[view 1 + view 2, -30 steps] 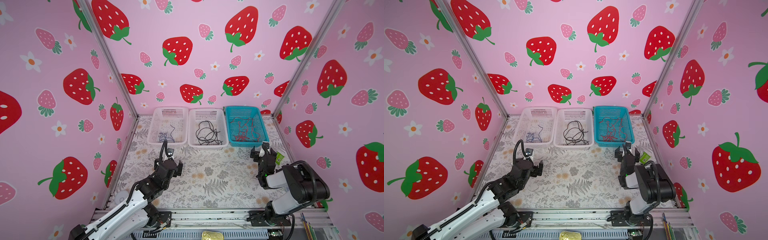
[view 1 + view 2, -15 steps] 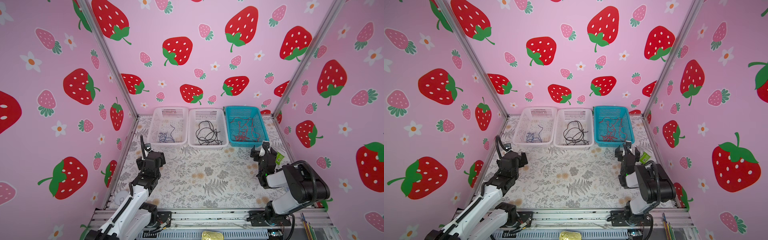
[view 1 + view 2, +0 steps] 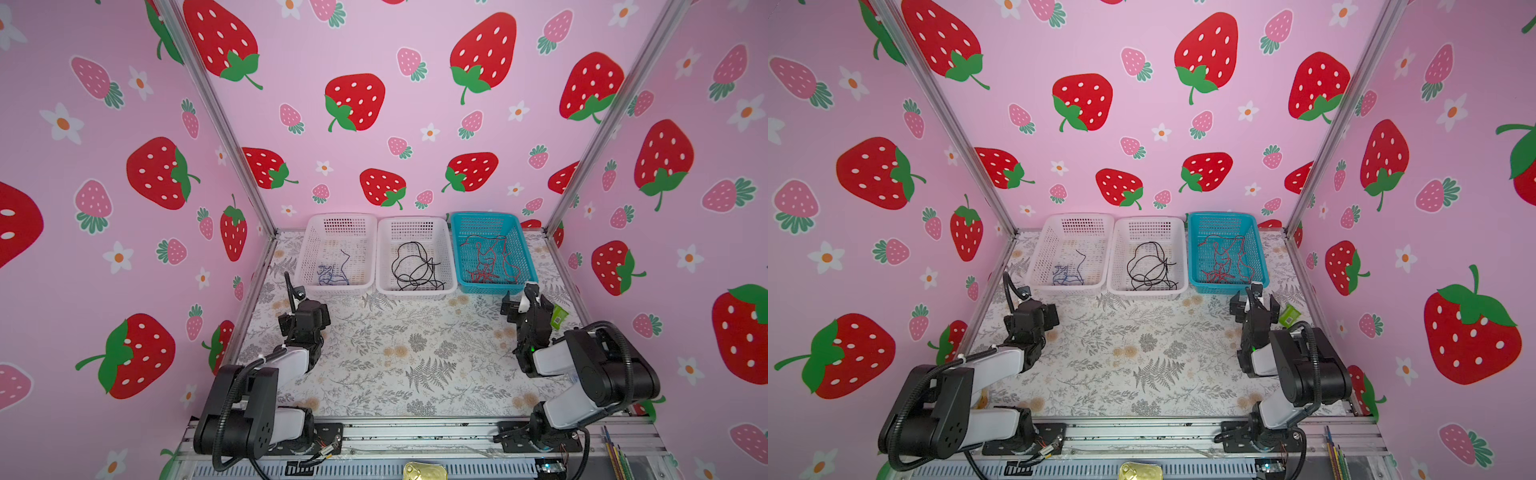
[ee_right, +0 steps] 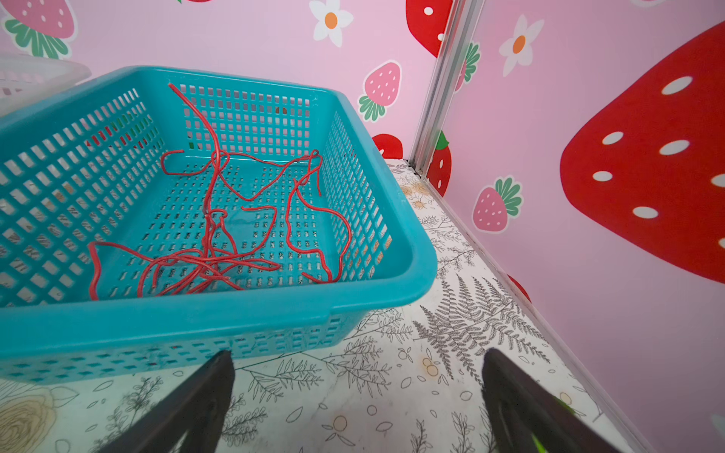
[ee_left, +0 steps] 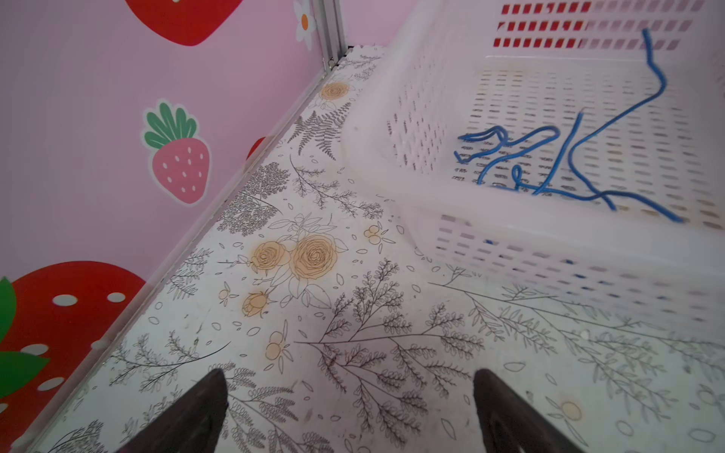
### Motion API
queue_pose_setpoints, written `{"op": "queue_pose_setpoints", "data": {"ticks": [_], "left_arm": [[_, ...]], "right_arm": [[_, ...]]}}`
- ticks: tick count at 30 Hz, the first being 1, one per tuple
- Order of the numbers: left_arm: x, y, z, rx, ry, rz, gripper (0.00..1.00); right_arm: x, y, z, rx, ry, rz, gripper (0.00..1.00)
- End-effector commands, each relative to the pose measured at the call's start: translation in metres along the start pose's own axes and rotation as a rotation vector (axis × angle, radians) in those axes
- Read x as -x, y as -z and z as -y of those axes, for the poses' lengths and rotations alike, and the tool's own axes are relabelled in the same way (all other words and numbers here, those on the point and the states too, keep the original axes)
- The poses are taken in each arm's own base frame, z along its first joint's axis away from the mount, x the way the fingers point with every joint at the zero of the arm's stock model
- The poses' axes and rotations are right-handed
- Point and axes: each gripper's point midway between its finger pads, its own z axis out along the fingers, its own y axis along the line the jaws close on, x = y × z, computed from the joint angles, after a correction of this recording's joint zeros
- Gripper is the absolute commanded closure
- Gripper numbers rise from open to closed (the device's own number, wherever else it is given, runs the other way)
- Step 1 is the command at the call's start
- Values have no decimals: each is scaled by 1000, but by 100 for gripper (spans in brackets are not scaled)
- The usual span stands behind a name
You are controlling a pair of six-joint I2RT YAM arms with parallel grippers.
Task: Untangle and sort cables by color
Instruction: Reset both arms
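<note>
Both tools are holding nothing. The left tool [image 5: 349, 376] is hovering with its jaws wide apart over the bench [image 3: 415, 345], on the left-arm side of the middle basket [image 3: 382, 257], just in front of the white basket [image 3: 309, 249] standing beside it. The right tool [image 4: 357, 357] is hovering with its jaws also apart, in front of the teal basket [image 3: 525, 253] on the opposite side of the middle basket.

The cables are lying sorted:
- blue cables [image 3: 332, 272] in the white basket
- black cables [image 3: 413, 268] in the middle basket
- red cables [image 4: 219, 251] in the teal basket

The main risk is coming from the red cables, which are lying crossed and apparently knotted. A pull on one strand would probably be dragging its neighbours out, or hooking an end in the mesh and shifting the basket. A low forward move would be risking a strike on a basket wall.
</note>
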Motion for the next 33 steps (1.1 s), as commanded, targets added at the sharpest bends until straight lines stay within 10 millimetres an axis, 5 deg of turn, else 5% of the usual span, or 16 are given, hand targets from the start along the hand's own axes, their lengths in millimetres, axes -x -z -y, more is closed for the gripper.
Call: {"op": "queue_pose_setpoints", "data": {"ticks": [1, 8, 33], "left_arm": [[44, -6, 16, -67, 54, 151, 1], [29, -22, 58, -257, -43, 125, 1], [28, -27, 57, -305, -21, 87, 1]], "right_arm": [[13, -3, 3, -7, -15, 42, 1], [13, -3, 3, -9, -15, 41, 1], [12, -4, 3, -6, -17, 36, 1]]}}
